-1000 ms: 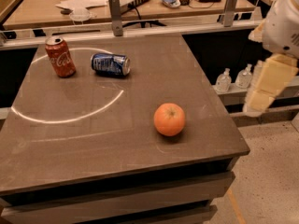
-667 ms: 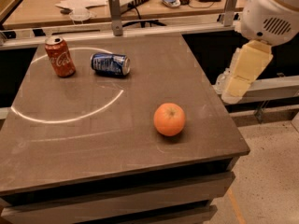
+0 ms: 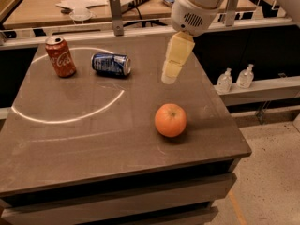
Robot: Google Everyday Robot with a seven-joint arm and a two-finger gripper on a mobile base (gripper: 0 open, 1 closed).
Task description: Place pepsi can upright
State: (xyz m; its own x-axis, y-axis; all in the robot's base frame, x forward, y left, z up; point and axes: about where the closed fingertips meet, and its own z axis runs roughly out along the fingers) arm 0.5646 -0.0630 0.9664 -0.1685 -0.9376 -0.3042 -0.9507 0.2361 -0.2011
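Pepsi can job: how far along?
Done: nothing yet. The pepsi can lies on its side on the table, beside the upright red can. In hand: the gripper hovers to the right of the pepsi can, not touching it. Left: reach, grasp, stand it upright.

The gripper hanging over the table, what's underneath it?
Only bare table shows beneath the gripper. The pepsi can lies on its side apart from it, the orange nearer the camera. The strip of table behind the gripper is hidden by it.
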